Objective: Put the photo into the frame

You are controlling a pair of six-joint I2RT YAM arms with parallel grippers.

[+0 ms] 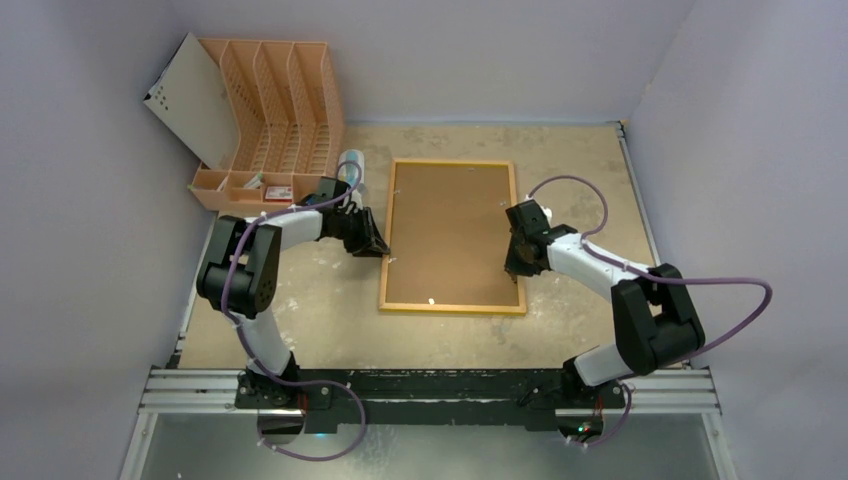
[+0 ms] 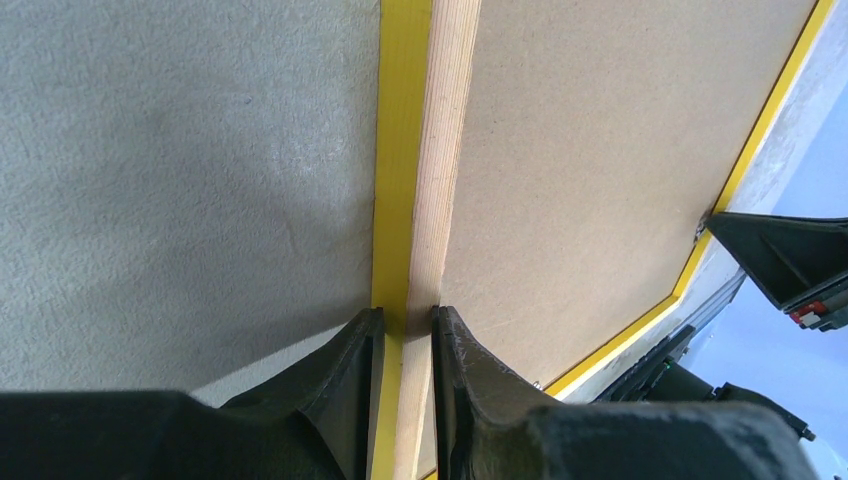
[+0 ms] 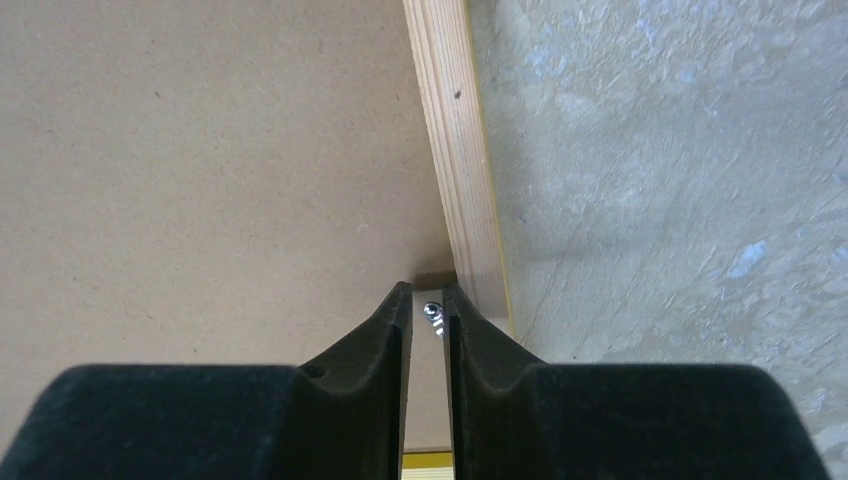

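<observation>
My left arm (image 1: 240, 272) and right arm (image 1: 650, 320) are white tubes joined by bulky black housings, and a purple cable (image 1: 771, 292) loops loosely along each one. My jaws are matte black wedges tapering to thin tips, their fingers (image 2: 470, 380) faintly scuffed with pale scratches on the inner faces.

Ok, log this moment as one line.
frame: face down, backing board in | left gripper: clamped on frame edge | right gripper: narrow around metal tab, grip unclear | photo: unseen
</observation>
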